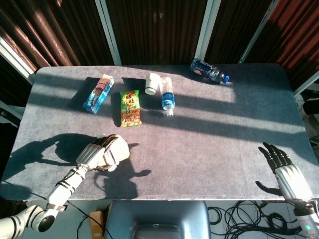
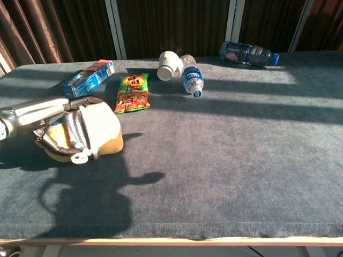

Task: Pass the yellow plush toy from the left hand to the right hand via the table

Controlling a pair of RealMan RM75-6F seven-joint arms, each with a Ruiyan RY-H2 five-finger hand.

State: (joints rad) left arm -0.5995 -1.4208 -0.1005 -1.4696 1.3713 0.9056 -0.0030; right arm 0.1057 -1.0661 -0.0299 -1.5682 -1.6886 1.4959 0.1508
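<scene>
The yellow plush toy (image 1: pixel 121 150) (image 2: pixel 107 133) is at the table's front left, low over or on the grey cloth; I cannot tell if it touches. My left hand (image 1: pixel 102 152) (image 2: pixel 68 133) grips it from the left, fingers wrapped around its body. My right hand (image 1: pixel 282 163) hovers above the table's front right edge with its fingers spread and nothing in them, far from the toy. The chest view does not show the right hand.
At the back left lie a blue box (image 1: pixel 98 93) (image 2: pixel 87 77), a green snack packet (image 1: pixel 130 107) (image 2: pixel 133 92), a tipped white cup (image 1: pixel 152 83) (image 2: pixel 167 65) and a water bottle (image 1: pixel 167 95) (image 2: pixel 191 80). Another bottle (image 1: pixel 209 70) (image 2: pixel 247 54) lies at the back right.
</scene>
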